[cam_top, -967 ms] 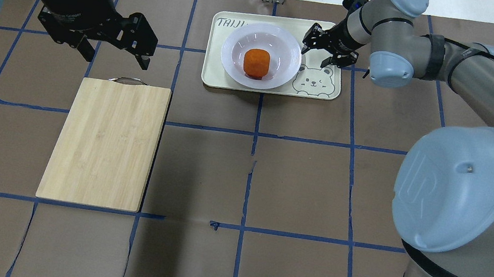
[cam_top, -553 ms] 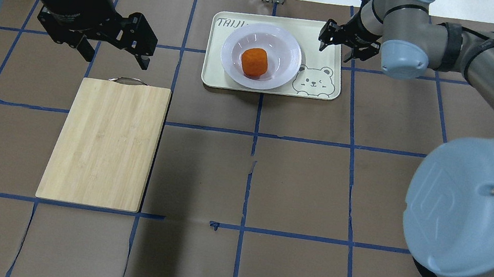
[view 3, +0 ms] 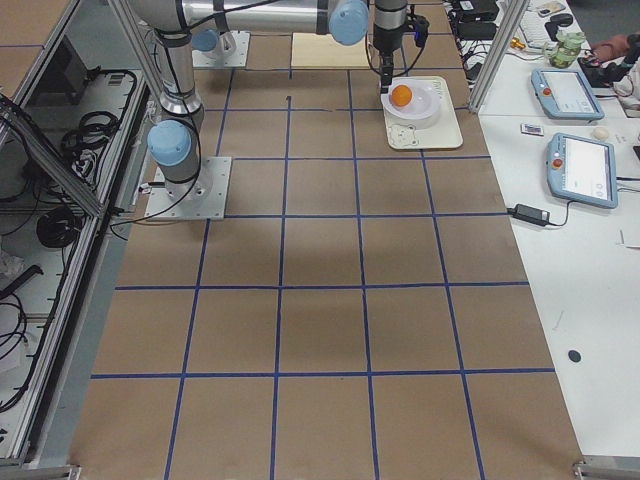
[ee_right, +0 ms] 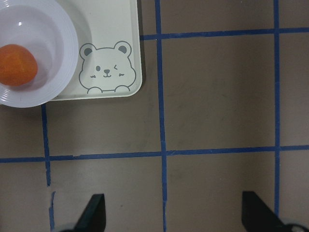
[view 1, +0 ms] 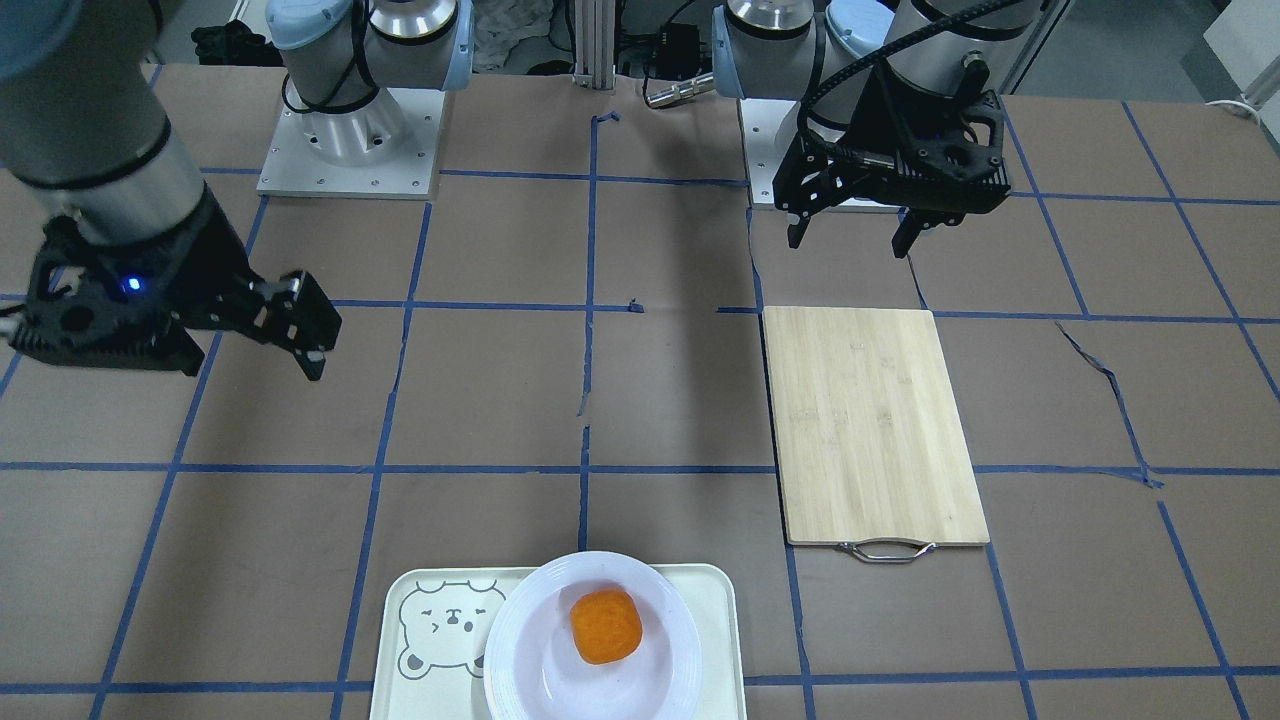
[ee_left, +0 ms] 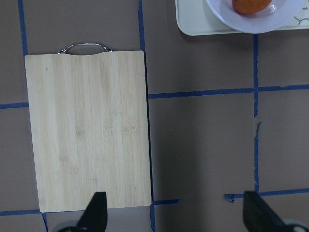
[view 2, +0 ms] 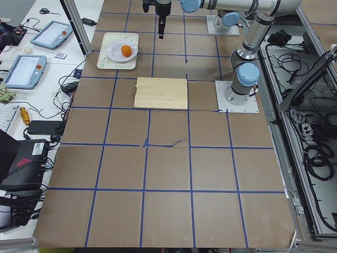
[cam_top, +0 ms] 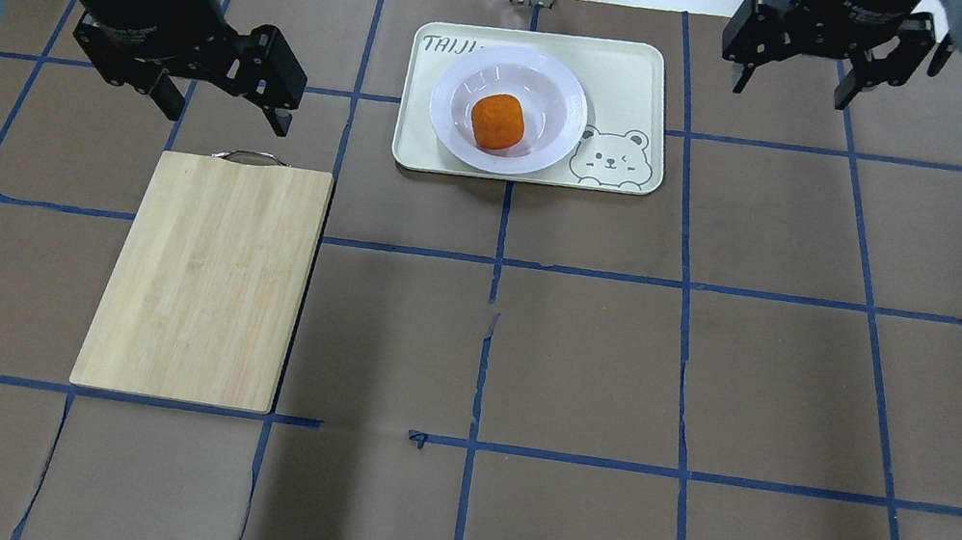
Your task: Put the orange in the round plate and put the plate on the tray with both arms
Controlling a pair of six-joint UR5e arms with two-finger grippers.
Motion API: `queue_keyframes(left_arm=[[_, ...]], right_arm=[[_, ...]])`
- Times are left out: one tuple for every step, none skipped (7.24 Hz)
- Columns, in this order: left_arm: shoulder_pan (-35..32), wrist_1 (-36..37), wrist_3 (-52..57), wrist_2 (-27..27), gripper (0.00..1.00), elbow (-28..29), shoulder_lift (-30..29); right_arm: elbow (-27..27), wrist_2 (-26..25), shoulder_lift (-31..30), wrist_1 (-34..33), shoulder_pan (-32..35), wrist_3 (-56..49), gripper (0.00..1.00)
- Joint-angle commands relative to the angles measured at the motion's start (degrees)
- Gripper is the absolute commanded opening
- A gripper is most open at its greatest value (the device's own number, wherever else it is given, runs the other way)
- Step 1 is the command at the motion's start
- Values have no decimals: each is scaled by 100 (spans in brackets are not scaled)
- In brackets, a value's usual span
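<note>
Your small bright-orange fruit (cam_top: 498, 121) sits in the glossy white round plate (cam_top: 563, 88), which rests on the cream rectangular bear tray (cam_top: 641, 72). The left end effector (cam_top: 226, 113) and right end effector (cam_top: 791, 89) hang wide and empty. Placement looks finished, so the next move is only to park both arms clear.

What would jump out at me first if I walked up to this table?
The bright orange sits in a glossy white round plate on a cream tray with a cartoon bear, on the table's side far from the robot. A wooden cutting board lies to its left. The left gripper and right gripper hang open, holding nothing.
</note>
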Motion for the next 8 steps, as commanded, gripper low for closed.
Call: queue_keyframes(left_arm=[[0, -3, 0, 0, 100, 0, 0], [0, -3, 0, 0, 100, 0, 0], [0, -3, 0, 0, 100, 0, 0], [-9, -3, 0, 0, 100, 0, 0], [0, -3, 0, 0, 100, 0, 0], [-9, -3, 0, 0, 100, 0, 0], [0, -3, 0, 0, 100, 0, 0], [-9, -3, 0, 0, 100, 0, 0]], right_arm=[[101, -73, -783, 1265, 25, -156, 100], [162, -81, -751, 1055, 34, -191, 100], [180, -90, -654, 487, 25, -217, 100], [207, -72, -654, 551, 42, -191, 100], [311, -55, -654, 473, 42, -191, 100], [339, -63, -688, 472, 42, -200, 100], [339, -63, -689, 472, 42, -200, 100], [339, -72, -697, 472, 42, -209, 100]])
